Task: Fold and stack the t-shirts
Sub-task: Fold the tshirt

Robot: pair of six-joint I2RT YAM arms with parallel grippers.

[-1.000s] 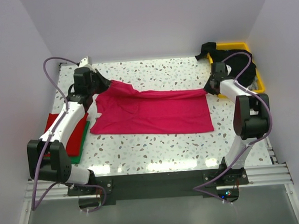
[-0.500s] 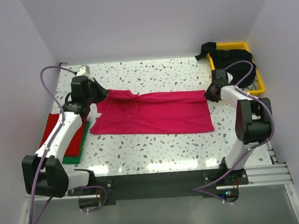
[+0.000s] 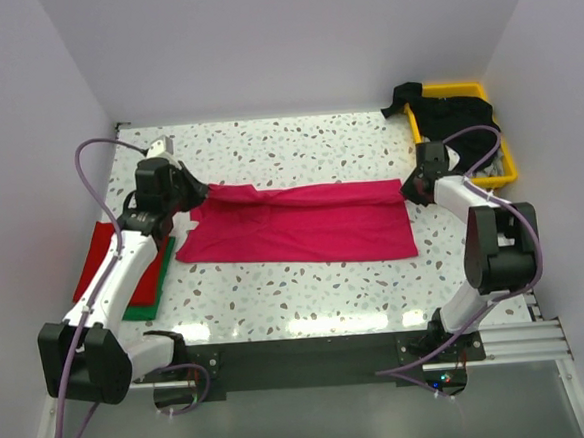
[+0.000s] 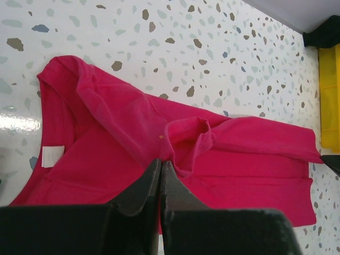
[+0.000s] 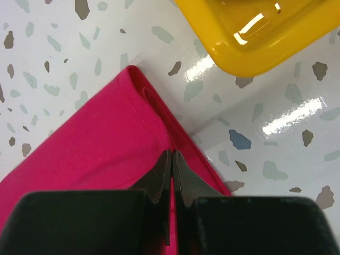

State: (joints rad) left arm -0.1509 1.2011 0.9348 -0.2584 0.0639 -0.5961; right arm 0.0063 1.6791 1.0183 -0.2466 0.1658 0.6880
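Your magenta-pink t-shirt (image 3: 302, 223) lies spread, far edge folded over, corners pinched by your left hand (image 3: 202, 193) and right hand (image 3: 406, 187). A folded red t-shirt (image 3: 99, 248) on a green t-shirt (image 3: 140, 312) sits left of your left hand; black t-shirts (image 3: 445, 108) are heaped beyond the right.

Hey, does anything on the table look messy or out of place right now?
Yes. The black shirts spill over the rim of the yellow tray at the far right. The magenta shirt is bunched and puckered at its left end, where the left gripper pinches it.

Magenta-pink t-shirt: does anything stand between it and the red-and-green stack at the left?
Nothing visible lies on the table between the magenta-pink t-shirt and the stack; only the left arm passes above that stack.
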